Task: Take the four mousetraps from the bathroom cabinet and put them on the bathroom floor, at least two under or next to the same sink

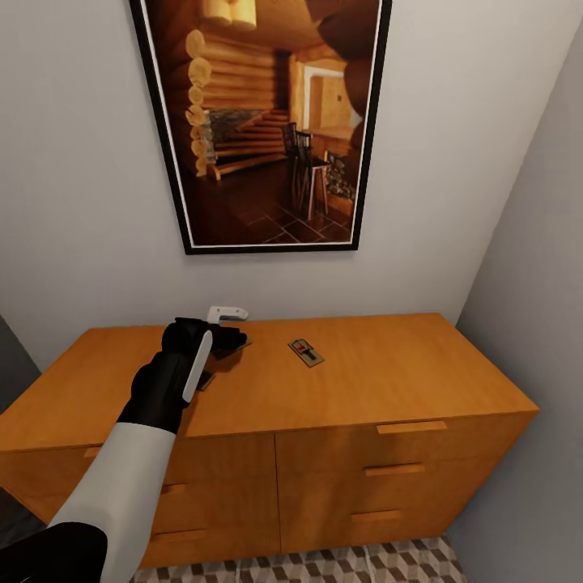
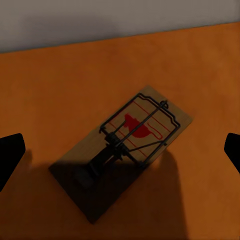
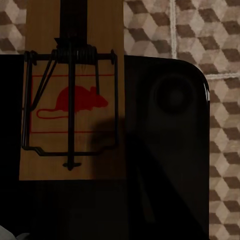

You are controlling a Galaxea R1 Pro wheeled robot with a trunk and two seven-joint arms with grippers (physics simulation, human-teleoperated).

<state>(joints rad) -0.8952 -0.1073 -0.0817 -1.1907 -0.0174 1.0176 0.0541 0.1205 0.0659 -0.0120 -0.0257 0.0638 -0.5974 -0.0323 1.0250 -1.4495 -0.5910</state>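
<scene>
Lying between the parted left claw (image 2: 120, 152) fingers, a mousetrap (image 2: 122, 150).

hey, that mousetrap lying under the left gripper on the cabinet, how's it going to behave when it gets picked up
The mousetrap looks like a flat, stiff wooden board, so it probably won't bend or roll. Lying flush on the cabinet, it offers only thin edges, so the open left gripper may slip off them. Its raised wire parts could snag a finger.
</scene>
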